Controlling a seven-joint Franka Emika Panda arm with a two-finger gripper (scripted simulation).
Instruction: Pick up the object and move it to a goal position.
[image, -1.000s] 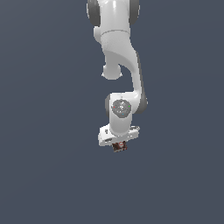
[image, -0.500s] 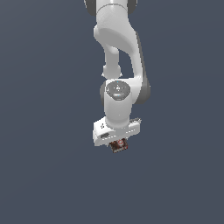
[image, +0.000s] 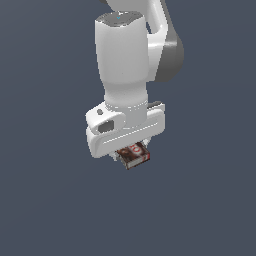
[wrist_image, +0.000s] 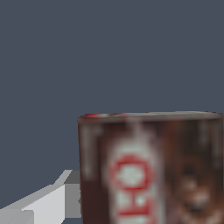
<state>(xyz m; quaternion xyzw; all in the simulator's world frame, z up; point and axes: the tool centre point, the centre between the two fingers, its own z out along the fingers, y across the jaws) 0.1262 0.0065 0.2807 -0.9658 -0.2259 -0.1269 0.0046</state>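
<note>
The small flat dark-brown box with red-and-white label (image: 134, 155) is clamped beneath the white end effector (image: 131, 154); slippage is risked if jolted.

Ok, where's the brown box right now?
In the exterior view the brown box sits near frame centre, tucked under the white claw and poking out below it; in the wrist view it fills the near foreground.
</note>
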